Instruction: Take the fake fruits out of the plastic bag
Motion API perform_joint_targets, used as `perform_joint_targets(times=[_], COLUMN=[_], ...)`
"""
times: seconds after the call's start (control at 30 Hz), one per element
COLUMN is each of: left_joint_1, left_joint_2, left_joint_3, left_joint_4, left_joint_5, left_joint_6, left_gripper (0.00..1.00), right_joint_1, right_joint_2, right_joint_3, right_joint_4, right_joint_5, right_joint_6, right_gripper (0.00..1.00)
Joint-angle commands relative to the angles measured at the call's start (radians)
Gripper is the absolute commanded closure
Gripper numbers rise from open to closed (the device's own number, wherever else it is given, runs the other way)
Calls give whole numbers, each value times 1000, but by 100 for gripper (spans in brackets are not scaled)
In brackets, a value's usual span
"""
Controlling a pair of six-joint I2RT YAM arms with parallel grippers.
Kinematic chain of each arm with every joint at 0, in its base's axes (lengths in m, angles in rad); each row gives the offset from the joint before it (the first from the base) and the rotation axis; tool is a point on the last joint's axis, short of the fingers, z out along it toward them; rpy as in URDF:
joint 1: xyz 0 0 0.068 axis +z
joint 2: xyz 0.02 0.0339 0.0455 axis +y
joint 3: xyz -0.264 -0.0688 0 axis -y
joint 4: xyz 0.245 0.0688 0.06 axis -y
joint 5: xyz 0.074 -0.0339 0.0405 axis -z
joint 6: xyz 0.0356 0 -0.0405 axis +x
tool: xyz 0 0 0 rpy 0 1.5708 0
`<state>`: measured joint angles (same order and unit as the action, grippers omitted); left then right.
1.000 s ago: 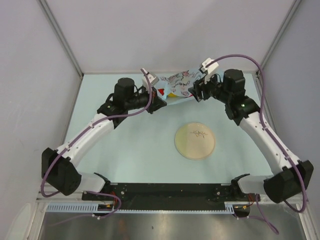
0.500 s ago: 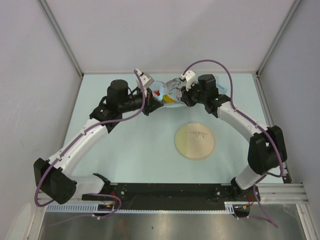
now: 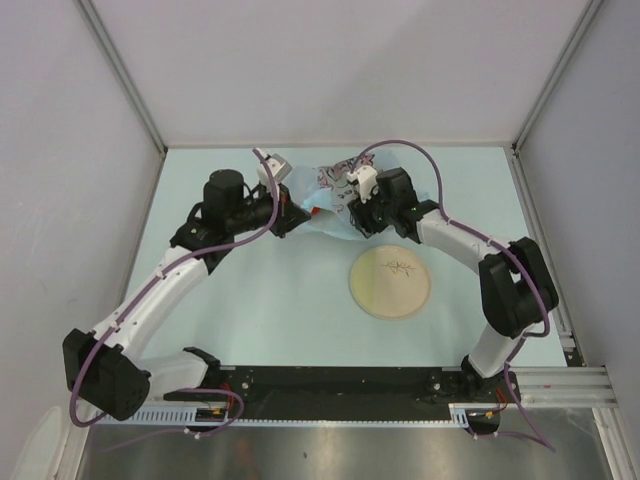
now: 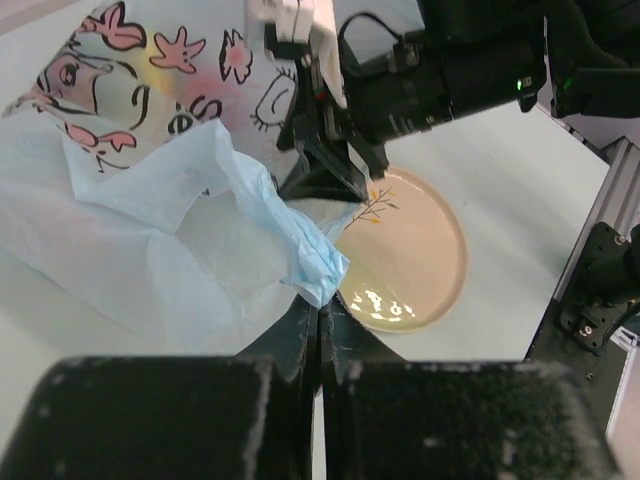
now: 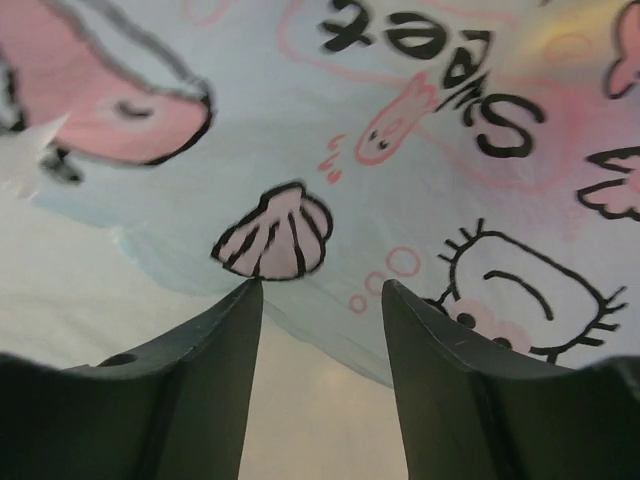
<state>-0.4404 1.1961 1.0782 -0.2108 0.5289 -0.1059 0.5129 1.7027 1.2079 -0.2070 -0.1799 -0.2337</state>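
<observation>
On the left of the top view, the left gripper (image 4: 318,308) is held high over the table (image 3: 250,290). Its jaws are pressed together on a crumpled fold of the plastic bag (image 4: 150,240), as its wrist view shows. The bag sits bunched between the two grippers at the far middle of the table, printed patch up. A small red spot, seemingly one of the fake fruits (image 3: 313,211), shows at the bag's left edge; the others cannot be made out. The right gripper (image 5: 320,290) has its jaws apart, with its fingertips (image 5: 248,295) at the printed surface, by a shell drawing. The tan plate (image 3: 390,282) lies just nearer, to the right.
</observation>
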Motion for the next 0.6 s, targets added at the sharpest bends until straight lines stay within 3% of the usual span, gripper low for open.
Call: perform_joint_targets(times=[0.0,0.17,0.33,0.43,0.57], left_joint_1=[14,14,14,14,15], left_joint_2=[-38,-43,-7,20,54], left_joint_3=[-35,-81,-74,-46,-11], left_joint_4=[-15,-19,20,51,67], left_joint_5=[10,6,11,5,-39], left_joint_6=[20,54,3,-34,-75], left_gripper=[100,100,100,100,100], right_joint_1=[-42,-138,-163,-133,-51], right_joint_2=[78,242,344,264,106], right_joint_3=[68,334,536,515,349], right_joint_4=[147,257,222,140,103], right_joint_5=[178,329,298,202,129], right_joint_6=[-19,0,20,48,7], right_gripper=[41,42,42,41,38])
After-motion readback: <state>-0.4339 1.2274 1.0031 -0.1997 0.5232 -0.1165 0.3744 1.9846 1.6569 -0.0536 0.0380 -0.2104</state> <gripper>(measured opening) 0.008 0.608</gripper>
